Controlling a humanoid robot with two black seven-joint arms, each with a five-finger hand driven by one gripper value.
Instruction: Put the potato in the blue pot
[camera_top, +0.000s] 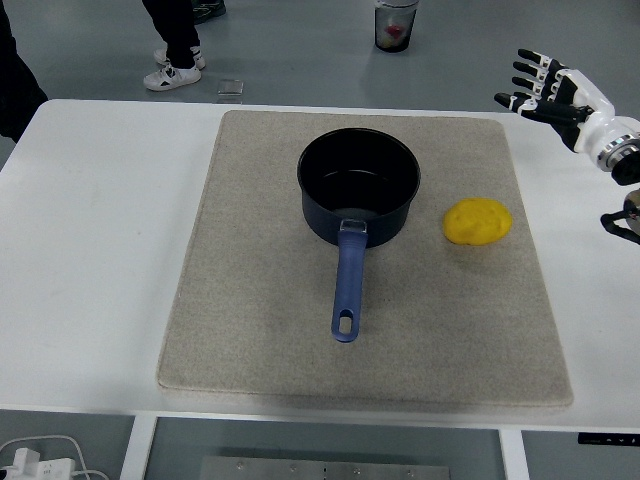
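A yellow potato (477, 221) lies on the beige mat (250, 300), just right of the blue pot (359, 185). The pot stands upright at the mat's middle back, empty, with its blue handle (347, 283) pointing toward the near edge. My right hand (545, 88) is at the far right edge, above the table's back right corner, fingers spread and empty. It is well apart from the potato, up and to the right of it. My left arm does not show.
The white table (90, 230) carries the mat. A person's legs and shoes (172, 62) show on the floor beyond the table at top left. A cup (396, 24) stands on the floor at top centre. Cables lie at the bottom left.
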